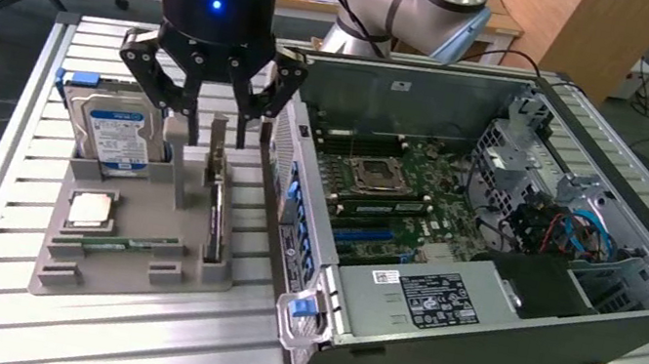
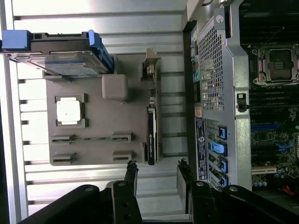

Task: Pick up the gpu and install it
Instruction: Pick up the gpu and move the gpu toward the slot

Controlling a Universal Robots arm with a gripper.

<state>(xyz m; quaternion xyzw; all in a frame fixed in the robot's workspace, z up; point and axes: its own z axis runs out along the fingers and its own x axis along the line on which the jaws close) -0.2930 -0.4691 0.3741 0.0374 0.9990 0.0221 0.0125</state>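
Black fingers (image 2: 131, 173) of the pincer (image 2: 157, 163) stand wide apart with nothing gripped between them, and the pincer hangs close above the gpu (image 2: 151, 135). That card stands on its long edge in a slot of the grey tray (image 2: 93, 133), along the tray's side nearest the open computer case (image 1: 468, 354). On the slatted worktop (image 1: 74, 338), the tray also carries an upright hard drive (image 1: 118, 138), a processor chip (image 1: 92, 207) and a narrow memory stick (image 1: 129, 243).

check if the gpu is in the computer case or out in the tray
Out. The gpu stands on edge in the gray tray, beside the open computer case, not inside it.
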